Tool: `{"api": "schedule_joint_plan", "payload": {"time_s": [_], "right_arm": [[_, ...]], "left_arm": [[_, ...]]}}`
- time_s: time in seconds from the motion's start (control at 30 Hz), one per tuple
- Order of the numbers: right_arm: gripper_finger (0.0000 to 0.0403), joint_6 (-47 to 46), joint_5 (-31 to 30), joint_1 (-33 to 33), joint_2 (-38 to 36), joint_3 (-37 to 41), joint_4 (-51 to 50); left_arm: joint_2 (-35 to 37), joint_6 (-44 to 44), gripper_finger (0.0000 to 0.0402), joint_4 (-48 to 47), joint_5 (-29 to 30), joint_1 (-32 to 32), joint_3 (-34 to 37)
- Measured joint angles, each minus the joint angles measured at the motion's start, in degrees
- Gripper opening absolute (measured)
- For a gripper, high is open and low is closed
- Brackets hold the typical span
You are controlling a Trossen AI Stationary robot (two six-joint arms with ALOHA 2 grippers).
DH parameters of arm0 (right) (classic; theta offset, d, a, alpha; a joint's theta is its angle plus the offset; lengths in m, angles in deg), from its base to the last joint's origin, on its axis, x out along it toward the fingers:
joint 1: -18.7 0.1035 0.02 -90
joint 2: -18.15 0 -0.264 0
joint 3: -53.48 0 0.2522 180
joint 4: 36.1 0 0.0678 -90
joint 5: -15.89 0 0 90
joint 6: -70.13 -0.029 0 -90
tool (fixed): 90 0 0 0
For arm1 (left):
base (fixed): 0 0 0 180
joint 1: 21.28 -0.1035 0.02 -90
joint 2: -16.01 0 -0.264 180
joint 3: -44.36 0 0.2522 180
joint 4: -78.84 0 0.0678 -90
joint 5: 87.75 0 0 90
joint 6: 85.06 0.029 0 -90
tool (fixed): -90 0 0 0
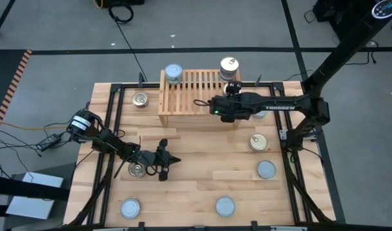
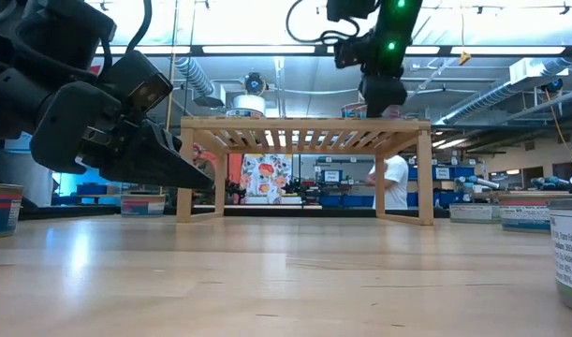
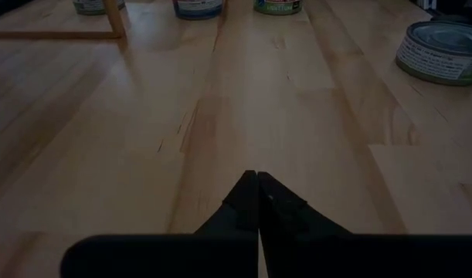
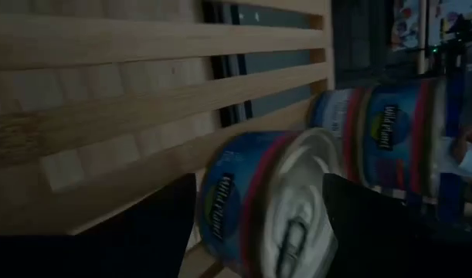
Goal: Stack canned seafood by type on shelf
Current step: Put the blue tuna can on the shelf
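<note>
The wooden shelf stands at the table's far side. On its slatted top are a silver-lidded tin at the left and a stack of blue-labelled tins with a silver lid at the right. A pull-tab tin stands on the slats in front of that stack. My right gripper reaches over the shelf, open, one finger on either side of this tin. My left gripper is shut and hovers low over bare table near the left, beside a golden tin.
More tins stand on the table: a golden one left of the shelf, another golden one at the right, and silver ones toward the near edge. A person stands in the room behind.
</note>
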Motion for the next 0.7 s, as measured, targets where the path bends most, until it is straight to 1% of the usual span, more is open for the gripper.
{"api": "schedule_joint_plan", "payload": {"time_s": [0.17, 0.3, 0.37, 0.47, 0.6, 0.67, 0.7], "right_arm": [[0.0276, -1.94, 1.55, 1.69, -3.91, 0.00, 0.01], [0.0239, -7.56, 3.85, 2.72, -8.36, -0.02, -0.89], [0.0211, -9.82, 5.10, 3.07, -10.38, -0.02, -1.97], [0.0157, -12.06, 7.19, 3.69, -12.96, -0.02, -3.82], [0.0073, -14.64, 7.48, 3.71, -14.96, -0.02, -4.98], [0.0028, -15.50, 7.50, 2.66, -15.30, -0.02, -4.92], [0.0015, -15.54, 7.50, 2.02, -15.34, -0.02, -4.75]], "left_arm": [[0.00, 0.02, 0.0001, -0.01, -0.06, -0.01, 0.00], [0.00, 0.02, 0.0001, 0.03, -0.08, -0.02, 0.00], [0.00, 0.04, 0.0001, 0.01, -0.08, -0.02, 0.00], [0.00, 0.04, 0.0001, 0.03, -0.08, -0.02, 0.00], [0.00, 0.07, 0.0001, 0.04, -0.08, -0.02, 0.00], [0.00, 0.07, 0.0001, 0.05, -0.08, -0.02, 0.00], [0.00, 0.07, 0.0001, 0.05, -0.08, -0.02, 0.00]]}}
